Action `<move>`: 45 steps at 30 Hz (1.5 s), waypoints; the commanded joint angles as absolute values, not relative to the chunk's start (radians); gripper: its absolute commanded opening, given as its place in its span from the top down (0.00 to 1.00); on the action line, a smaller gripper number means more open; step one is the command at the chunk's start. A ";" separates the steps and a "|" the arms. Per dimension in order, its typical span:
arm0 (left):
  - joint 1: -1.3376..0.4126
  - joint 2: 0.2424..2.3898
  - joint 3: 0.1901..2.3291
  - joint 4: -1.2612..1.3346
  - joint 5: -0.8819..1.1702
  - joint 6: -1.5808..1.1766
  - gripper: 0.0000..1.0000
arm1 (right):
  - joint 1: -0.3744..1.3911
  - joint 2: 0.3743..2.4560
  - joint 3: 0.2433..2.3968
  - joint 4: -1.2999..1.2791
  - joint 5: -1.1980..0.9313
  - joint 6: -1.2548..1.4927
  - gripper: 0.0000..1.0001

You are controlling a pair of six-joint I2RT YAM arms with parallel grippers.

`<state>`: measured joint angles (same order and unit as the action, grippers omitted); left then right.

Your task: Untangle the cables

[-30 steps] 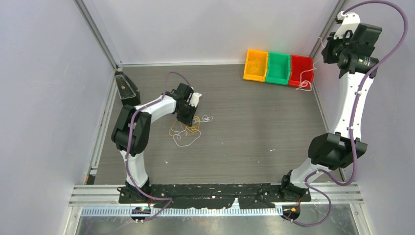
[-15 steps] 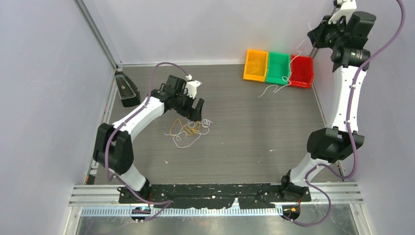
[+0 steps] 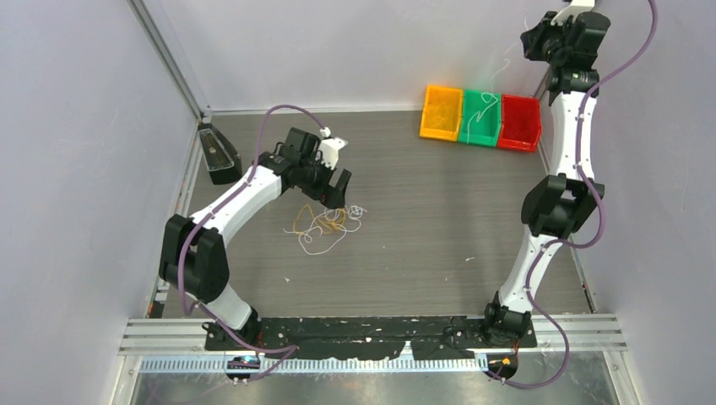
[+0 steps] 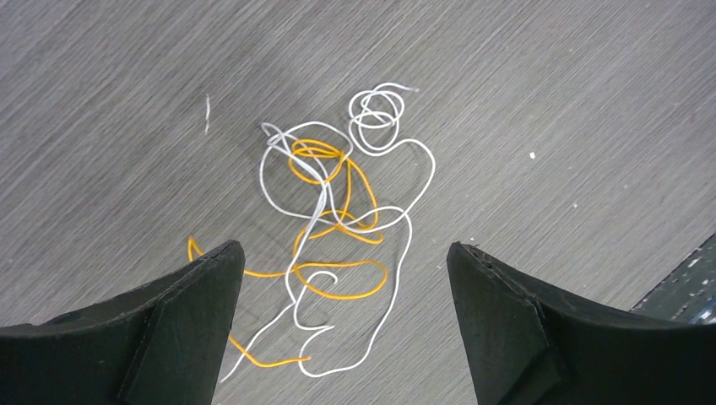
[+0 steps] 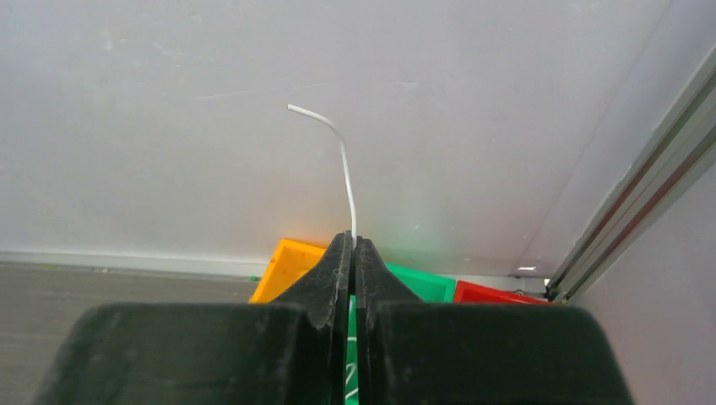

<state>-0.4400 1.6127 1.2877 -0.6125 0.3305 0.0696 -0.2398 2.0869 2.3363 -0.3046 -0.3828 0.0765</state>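
Note:
A loose tangle of cables lies on the table, thin white cable looped through orange cable. My left gripper hovers just above its far edge, open, with nothing between the fingers; in the left wrist view the left gripper frames the tangle. My right gripper is raised high at the back right, shut on another white cable. That cable hangs down over the green bin.
Three bins stand in a row at the back right: orange, green, red. A black object sits at the back left corner. Walls and an aluminium post close in around the right arm.
My left gripper opened and lifted off the tangle. The right arm swung toward the back and slightly left, carrying its white cable from the red bin to over the green bin.

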 commanded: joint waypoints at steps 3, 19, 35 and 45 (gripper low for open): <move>-0.430 1.594 1.329 -0.645 0.271 0.120 0.07 | -0.240 2.147 2.416 -0.059 -0.288 0.095 0.95; -0.396 1.604 1.322 -0.662 0.287 0.118 0.07 | -0.235 2.084 2.458 0.068 -0.241 0.097 0.95; -0.392 1.637 1.335 -0.678 0.309 0.107 0.08 | -0.234 2.127 2.461 0.106 -0.214 0.067 0.95; -0.381 1.619 1.293 -0.693 0.303 0.104 0.08 | -0.189 2.205 2.329 0.105 -0.249 -0.023 0.95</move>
<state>-0.3901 1.6318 1.2930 -0.6785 0.2901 0.1085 -0.2230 2.1696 2.3836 0.0811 -0.2333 0.0360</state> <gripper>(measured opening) 0.921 0.071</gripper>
